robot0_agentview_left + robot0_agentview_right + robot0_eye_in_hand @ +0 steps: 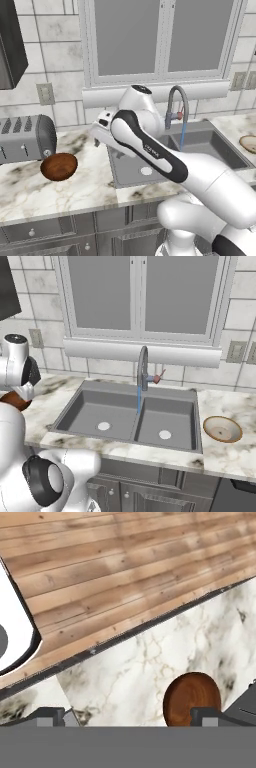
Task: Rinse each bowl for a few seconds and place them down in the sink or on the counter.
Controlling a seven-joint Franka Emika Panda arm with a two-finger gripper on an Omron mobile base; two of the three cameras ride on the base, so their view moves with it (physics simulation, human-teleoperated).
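The reddish-brown bowl [59, 166] sits upright on the marble counter [30, 190], left of the sink [131, 172] and just in front of the toaster. My gripper [96, 139] hovers above the counter between that bowl and the sink's left edge. In the hand view the gripper [130, 716] is open with nothing between its fingers, and the brown bowl [192, 698] lies by the right fingertip [210, 714]. The beige bowl [222, 429] rests on the counter right of the sink [85, 406]. A thin blue stream of water [139, 398] runs from the faucet [143, 368].
A silver toaster [25, 137] stands at the back left of the counter, close behind the brown bowl. The window ledge [155, 92] runs above the faucet [176, 107]. In the hand view the counter's front edge [125, 639] drops to a wooden floor [125, 567].
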